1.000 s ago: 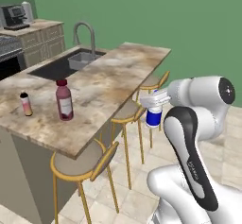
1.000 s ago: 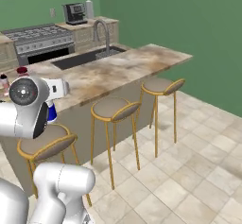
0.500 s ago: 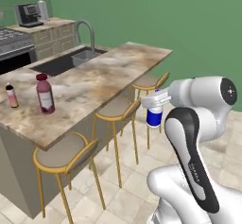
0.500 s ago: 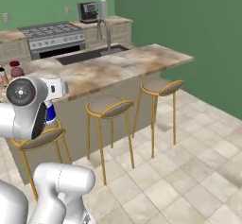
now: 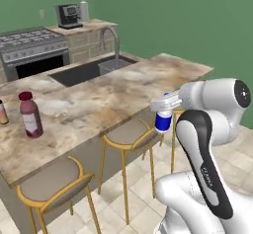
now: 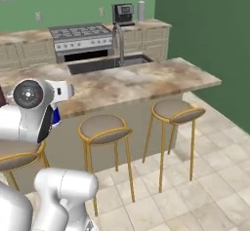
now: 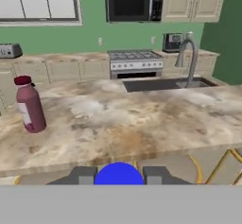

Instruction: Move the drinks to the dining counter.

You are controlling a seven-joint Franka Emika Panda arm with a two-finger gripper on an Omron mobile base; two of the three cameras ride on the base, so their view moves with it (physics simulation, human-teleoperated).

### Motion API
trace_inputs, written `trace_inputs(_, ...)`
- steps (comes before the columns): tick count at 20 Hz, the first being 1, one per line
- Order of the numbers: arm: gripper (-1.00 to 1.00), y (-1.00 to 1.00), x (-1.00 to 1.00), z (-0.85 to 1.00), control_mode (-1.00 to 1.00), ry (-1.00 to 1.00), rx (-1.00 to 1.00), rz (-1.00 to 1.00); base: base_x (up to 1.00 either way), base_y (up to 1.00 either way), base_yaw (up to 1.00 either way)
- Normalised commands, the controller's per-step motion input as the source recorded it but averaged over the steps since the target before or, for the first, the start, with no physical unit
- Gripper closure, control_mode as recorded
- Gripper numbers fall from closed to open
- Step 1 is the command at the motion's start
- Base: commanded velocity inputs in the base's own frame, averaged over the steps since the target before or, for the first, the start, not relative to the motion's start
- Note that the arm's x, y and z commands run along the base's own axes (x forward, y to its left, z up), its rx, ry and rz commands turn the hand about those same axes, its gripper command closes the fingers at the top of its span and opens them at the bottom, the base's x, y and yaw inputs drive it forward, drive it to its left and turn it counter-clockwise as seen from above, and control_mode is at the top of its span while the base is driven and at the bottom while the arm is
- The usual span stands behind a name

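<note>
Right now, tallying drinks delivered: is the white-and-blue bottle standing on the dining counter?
No, the gripper holds the white-and-blue bottle in the air above the stools.

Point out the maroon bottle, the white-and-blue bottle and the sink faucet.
maroon bottle (image 5: 30, 117), left base view, on its body.
white-and-blue bottle (image 5: 163, 121), left base view, blue lower body.
sink faucet (image 7: 191, 57), hand view, upright neck.

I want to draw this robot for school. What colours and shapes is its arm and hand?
The arm is glossy white and rounded, with fat tube-shaped links. Its joints are dark: a black band curves along one link, and round black-and-grey caps sit on the ends. The hand has two small dark grey, blocky fingers.
</note>
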Motion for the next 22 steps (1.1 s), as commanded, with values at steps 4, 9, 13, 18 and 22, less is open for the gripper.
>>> trace_inputs(4, 1.00, 0.00, 0.00, 0.00, 1.00, 0.00, 0.00, 0.00, 1.00, 0.83, 0.31)
trace_inputs(9, 1.00, 0.00, 0.00, 0.00, 1.00, 0.00, 0.00, 0.00, 1.00, 0.52, 0.32)
trace_inputs(13, 1.00, 0.00, 0.00, 0.00, 1.00, 0.00, 0.00, 0.00, 1.00, 0.07, 0.42)
trace_inputs(18, 1.00, 0.00, 0.00, 0.00, 1.00, 0.00, 0.00, 0.00, 1.00, -0.16, 0.53)
trace_inputs(22, 1.00, 0.00, 0.00, 0.00, 1.00, 0.00, 0.00, 0.00, 0.87, -0.24, 0.43)
